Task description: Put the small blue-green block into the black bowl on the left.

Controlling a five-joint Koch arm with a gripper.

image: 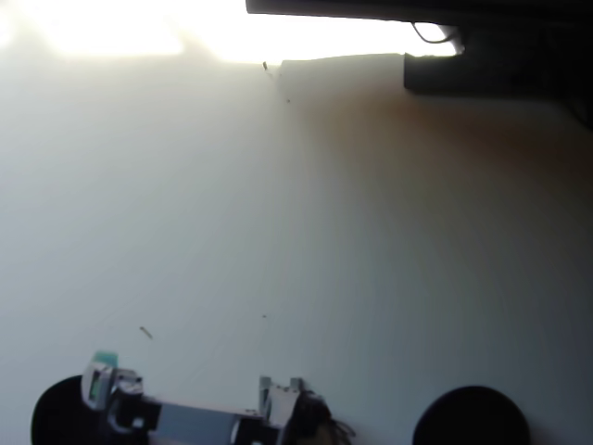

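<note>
The small blue-green block (106,358) shows at the tip of my gripper (100,371) at the bottom left of the overhead view. The jaws look closed on it, and it is held off the table. The black bowl (57,415) lies at the bottom left corner, just below and left of the gripper; the arm covers its right side. The block sits over the bowl's upper right rim. The arm (195,422) reaches in from the bottom middle and stretches left.
A second, look-alike black bowl (473,417) sits at the bottom right. A dark object (491,56) lies along the top right edge. Strong glare washes out the top left of the white table (296,232).
</note>
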